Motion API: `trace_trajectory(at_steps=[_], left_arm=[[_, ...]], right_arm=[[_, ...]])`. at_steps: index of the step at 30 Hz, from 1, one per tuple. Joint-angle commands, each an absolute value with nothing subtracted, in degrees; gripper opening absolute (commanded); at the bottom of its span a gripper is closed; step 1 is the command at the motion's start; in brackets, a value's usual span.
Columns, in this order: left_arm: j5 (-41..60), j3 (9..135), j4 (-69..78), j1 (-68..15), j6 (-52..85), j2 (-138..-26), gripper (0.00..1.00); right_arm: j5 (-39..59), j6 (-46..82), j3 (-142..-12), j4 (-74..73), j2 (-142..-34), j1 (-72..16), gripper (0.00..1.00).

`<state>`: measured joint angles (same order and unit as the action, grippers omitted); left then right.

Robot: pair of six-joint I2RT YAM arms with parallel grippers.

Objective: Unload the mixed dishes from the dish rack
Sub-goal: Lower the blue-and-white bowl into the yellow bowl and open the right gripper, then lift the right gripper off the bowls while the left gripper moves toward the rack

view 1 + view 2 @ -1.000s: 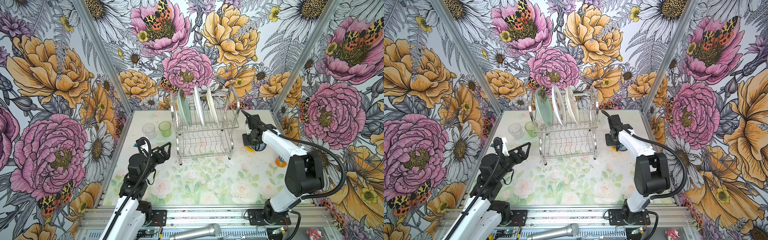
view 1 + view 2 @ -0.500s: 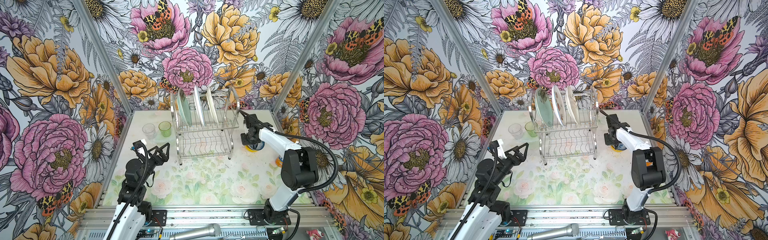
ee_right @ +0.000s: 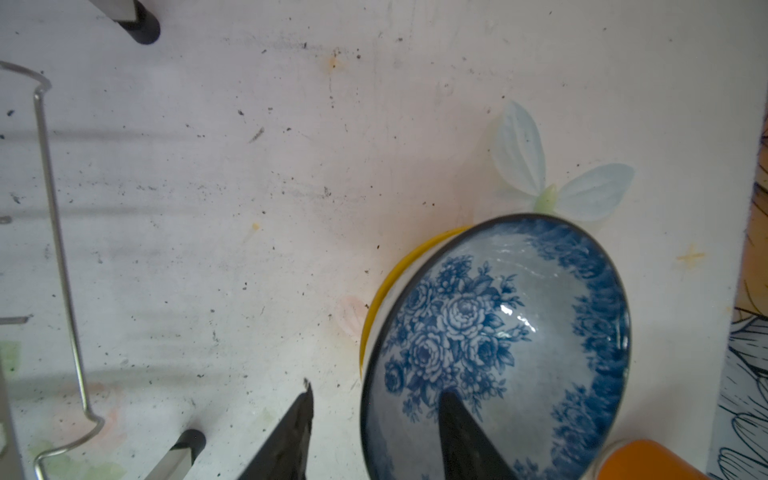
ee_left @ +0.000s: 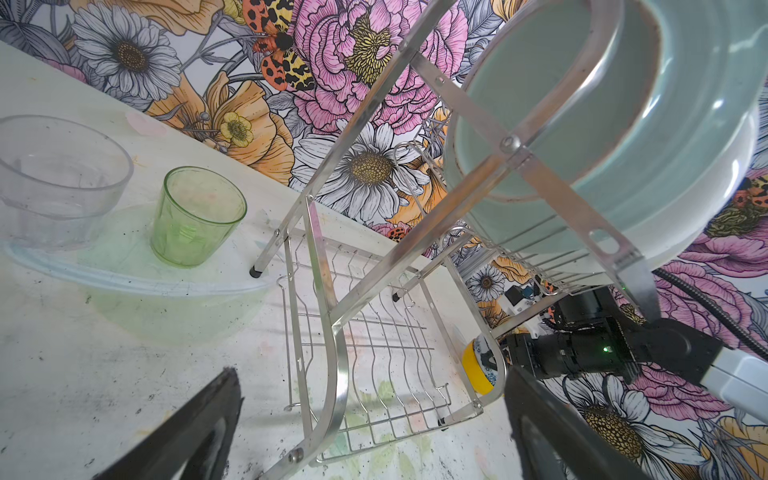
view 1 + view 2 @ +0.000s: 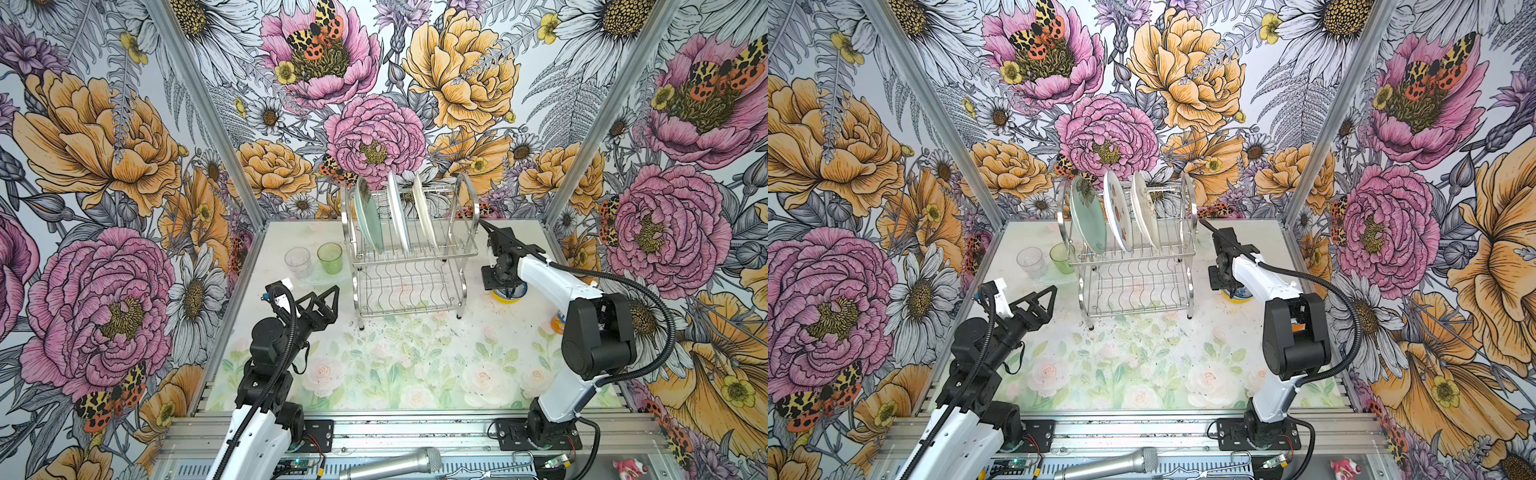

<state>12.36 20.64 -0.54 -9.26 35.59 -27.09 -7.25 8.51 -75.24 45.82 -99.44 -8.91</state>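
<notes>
lifting the right gripper (image 3: 374, 390) straight up seems best imo, its jaws sit spread astride the rim of the blue-and-white bowl (image 3: 498, 332), not pinching, so don't drag it off the yellow bowl (image 3: 401, 266)

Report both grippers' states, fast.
Left gripper: open, empty.
Right gripper: open, astride the rim of the blue bowl, not clamping it.

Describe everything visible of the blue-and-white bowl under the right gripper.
The blue-and-white bowl is glossy and ceramic-looking, with blue roses inside, a blue band and a dark rim. It sits mouth up but tilted, nested in the yellow bowl on the table beside the dish rack. The right gripper straddles its rim, jaws apart.
</notes>
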Motion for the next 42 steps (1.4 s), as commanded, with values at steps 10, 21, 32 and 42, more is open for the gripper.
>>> trace_trajectory(at_steps=[10,21,32,42], left_arm=[[12.44,20.84,-0.7,-9.86,35.31,-25.93,0.99],[16.11,22.11,-1.61,-10.44,36.91,-25.93,0.99],[13.57,25.51,-6.67,-17.83,34.76,-23.96,0.99],[12.99,30.13,-12.28,-20.34,34.3,-21.98,0.99]], right_arm=[[-8.85,12.55,-72.42,43.03,-90.23,-8.46,0.66],[-7.21,16.36,-66.61,41.09,-82.61,-8.41,0.72],[-6.75,19.11,-62.15,40.27,-72.53,-8.42,0.76],[-0.15,20.03,-56.85,36.78,-63.35,-8.57,0.76]])
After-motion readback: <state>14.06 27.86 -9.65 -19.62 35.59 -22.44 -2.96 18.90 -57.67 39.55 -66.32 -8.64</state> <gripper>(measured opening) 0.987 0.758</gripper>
